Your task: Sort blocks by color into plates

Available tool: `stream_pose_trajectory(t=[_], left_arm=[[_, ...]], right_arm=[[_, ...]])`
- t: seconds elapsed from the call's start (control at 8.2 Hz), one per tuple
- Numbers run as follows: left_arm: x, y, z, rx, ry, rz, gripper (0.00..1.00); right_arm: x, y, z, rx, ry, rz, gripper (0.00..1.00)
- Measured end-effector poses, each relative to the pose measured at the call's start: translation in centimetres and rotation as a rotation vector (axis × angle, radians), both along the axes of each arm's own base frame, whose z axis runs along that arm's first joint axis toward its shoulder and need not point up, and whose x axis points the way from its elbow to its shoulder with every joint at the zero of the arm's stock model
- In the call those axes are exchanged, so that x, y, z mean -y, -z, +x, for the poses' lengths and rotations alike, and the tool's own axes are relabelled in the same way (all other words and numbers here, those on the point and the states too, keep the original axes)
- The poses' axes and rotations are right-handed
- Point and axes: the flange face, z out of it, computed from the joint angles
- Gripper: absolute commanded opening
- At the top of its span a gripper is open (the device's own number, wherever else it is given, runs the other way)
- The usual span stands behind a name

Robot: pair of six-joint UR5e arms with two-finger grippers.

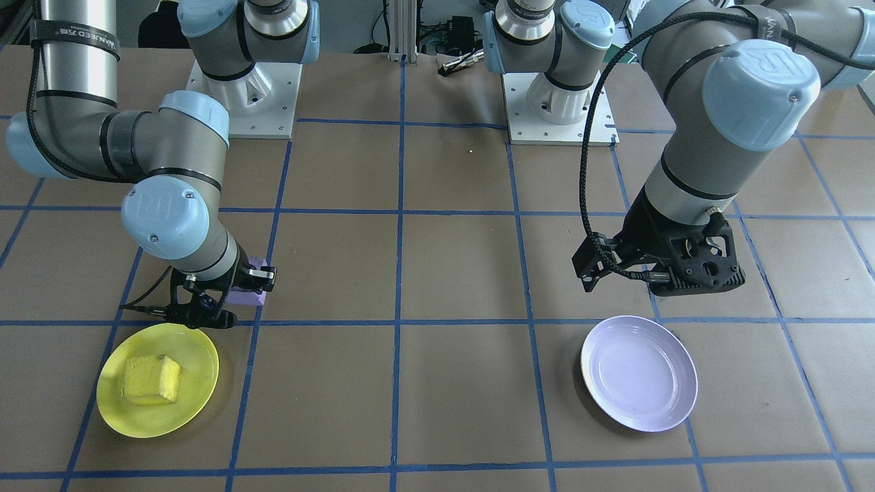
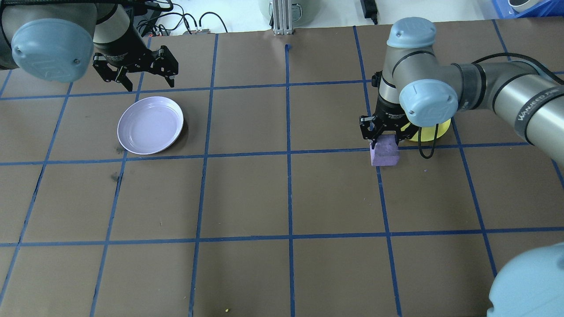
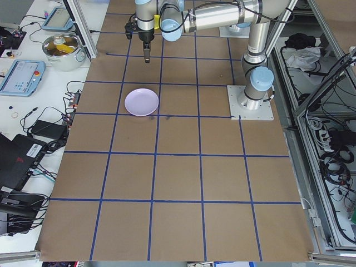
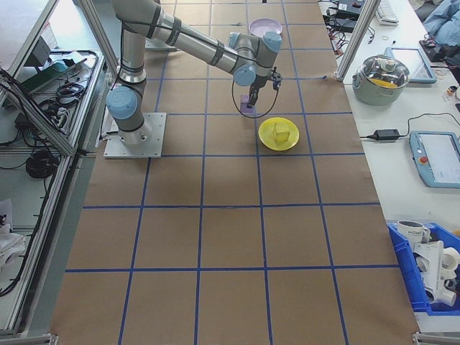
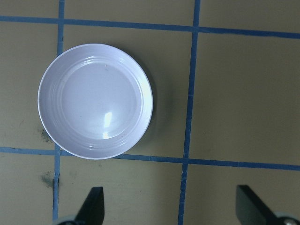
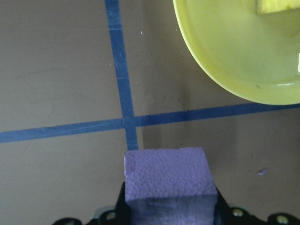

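The yellow block (image 1: 152,379) lies in the yellow plate (image 1: 116,410). Just beside that plate's rim (image 6: 234,56) is the pale purple block (image 2: 384,152), with my right gripper (image 2: 384,141) shut on it; in the right wrist view the block (image 6: 168,178) fills the space between the fingers. It is held clear of the table. The lavender plate (image 2: 150,125) lies bare on the other side. My left gripper (image 2: 147,81) hangs open just beyond the plate, and the plate (image 5: 93,101) sits ahead of its spread fingertips (image 5: 93,199).
Brown paper with a blue tape grid (image 2: 288,152) covers the table. Both arm bases (image 1: 243,89) stand at the robot's edge. A pot (image 4: 387,75) and a tablet (image 4: 438,158) lie on a side bench off the table.
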Motion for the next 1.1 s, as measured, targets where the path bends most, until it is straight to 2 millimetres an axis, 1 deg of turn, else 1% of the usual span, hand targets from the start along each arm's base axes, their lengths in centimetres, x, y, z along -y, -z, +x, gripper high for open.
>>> stream_pose_trajectory(t=[0.12, 0.24, 0.37, 0.49, 0.61, 0.73, 0.85, 0.98, 1.1], left_arm=[[0.0, 0.0, 0.0, 0.001, 0.000, -0.001, 1.00], [0.0, 0.0, 0.0, 0.001, 0.000, -0.001, 1.00], [0.0, 0.0, 0.0, 0.000, 0.000, -0.002, 1.00], [0.0, 0.0, 0.0, 0.000, 0.000, -0.003, 1.00], [0.0, 0.0, 0.0, -0.001, 0.000, -0.003, 1.00], [0.0, 0.0, 0.0, -0.005, 0.001, -0.002, 1.00], [0.1, 0.0, 0.0, -0.005, 0.002, 0.000, 1.00], [0.1, 0.1, 0.1, -0.001, 0.010, 0.003, 1.00], [0.2, 0.2, 0.3, 0.002, 0.016, 0.005, 1.00]], right_arm=[[-0.3, -1.6, 4.1, -0.002, 0.006, -0.006, 0.10], [-1.3, -2.6, 8.8, 0.008, 0.021, -0.017, 0.09], [-2.7, -3.2, 12.9, 0.021, 0.012, -0.024, 0.09], [-4.0, -3.6, 16.6, 0.031, -0.023, -0.035, 0.09], [-5.2, -3.8, 20.3, 0.040, -0.066, -0.054, 0.09], [-6.0, -3.5, 23.7, 0.046, -0.103, -0.068, 0.10], [-6.5, -3.0, 26.5, 0.051, -0.115, -0.084, 0.12], [-6.6, -2.2, 28.3, 0.054, -0.120, -0.094, 0.16], [-6.5, -1.1, 29.3, 0.057, -0.118, -0.095, 0.24]])
